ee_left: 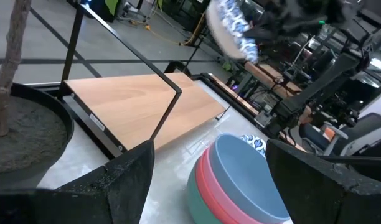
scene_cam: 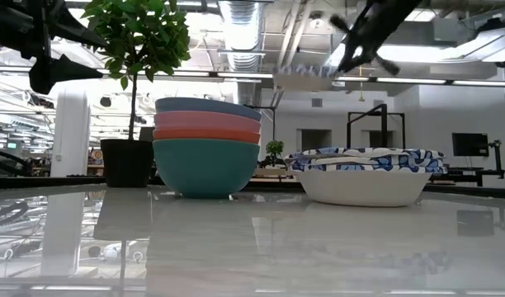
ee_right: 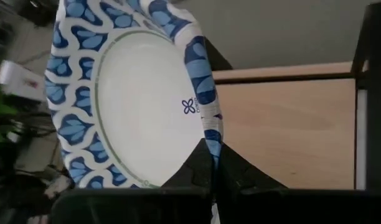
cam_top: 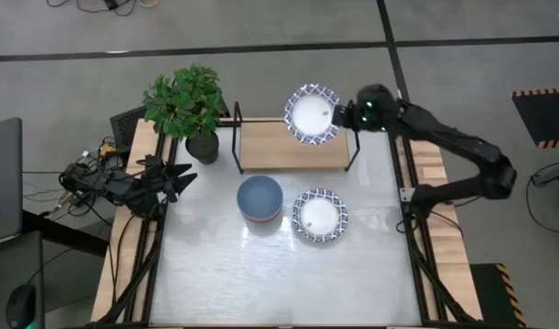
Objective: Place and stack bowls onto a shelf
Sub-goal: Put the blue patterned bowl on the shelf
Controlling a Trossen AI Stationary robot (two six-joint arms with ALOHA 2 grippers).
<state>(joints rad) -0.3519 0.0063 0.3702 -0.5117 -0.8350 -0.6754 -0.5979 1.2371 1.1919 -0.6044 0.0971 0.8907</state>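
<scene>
My right gripper point(cam_top: 339, 114) is shut on a white bowl with a blue patterned rim point(cam_top: 311, 114), held in the air over the far right part of the shelf point(cam_top: 293, 146), whose wooden plank point(ee_left: 147, 102) is bare. A stack of plain bowls point(cam_top: 259, 198), teal, red and blue on top point(scene_cam: 207, 144), stands on the table in front of the shelf. Beside it on the right sit stacked white patterned bowls point(cam_top: 320, 216) point(scene_cam: 364, 173). My left gripper point(cam_top: 184, 176) waits open at the table's left edge, next to the plant. My right gripper holds the patterned bowl by its rim point(ee_right: 206, 127), on the side toward the table's right. The rim is pinched with one finger inside the bowl and one outside. The fingers point(ee_right: 237, 171) come slanting down from the right. The bowl is lifted clear above the shelf, mouth up.
A potted plant point(cam_top: 188, 105) in a dark pot point(scene_cam: 126, 161) stands at the shelf's left end. Black wire end frames point(cam_top: 237, 137) point(cam_top: 355, 146) rise at both ends of the shelf. The near half of the pale table point(cam_top: 279, 274) is bare.
</scene>
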